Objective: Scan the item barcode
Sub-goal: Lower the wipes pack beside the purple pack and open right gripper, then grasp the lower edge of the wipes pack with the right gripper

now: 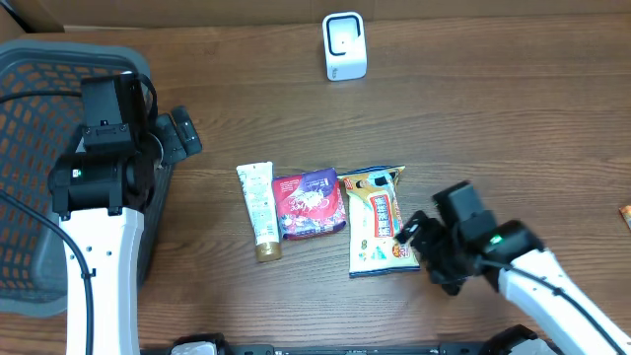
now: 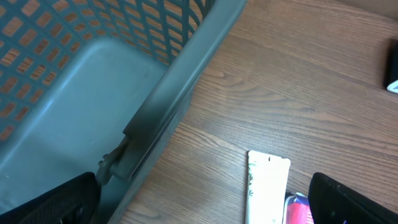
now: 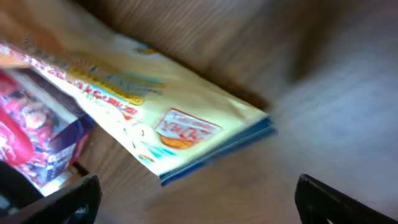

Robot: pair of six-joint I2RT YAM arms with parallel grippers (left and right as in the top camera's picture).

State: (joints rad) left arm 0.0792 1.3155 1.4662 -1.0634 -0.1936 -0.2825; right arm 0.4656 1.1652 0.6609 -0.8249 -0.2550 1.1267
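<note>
Dark wood-grain desk (image 1: 493, 118) on my screens, with a grey mesh basket (image 1: 30, 89) at its left edge and the white scanner (image 1: 344, 45) standing upright at the far side, well apart from everything else. Mid-desk, three items lie flat in a row: a white tube (image 1: 258, 209), a red-and-purple packet (image 1: 311, 204) just beside it, and a yellow-and-white snack pouch (image 1: 377, 225) next along, the rightmost of the three. The right end effector (image 1: 421, 247) sits low at the pouch's right edge, fingers spread wide and released, gripping nothing. In its blurred wrist view, the pouch's blue-trimmed corner lies just ahead of the spread fingers. The left end effector (image 1: 180, 136) hangs by the basket's right rim, likewise spread wide and holding nothing; its wrist view shows the basket wall and the flat end of the tube. I can't tell where the barcode is on any item.
</note>
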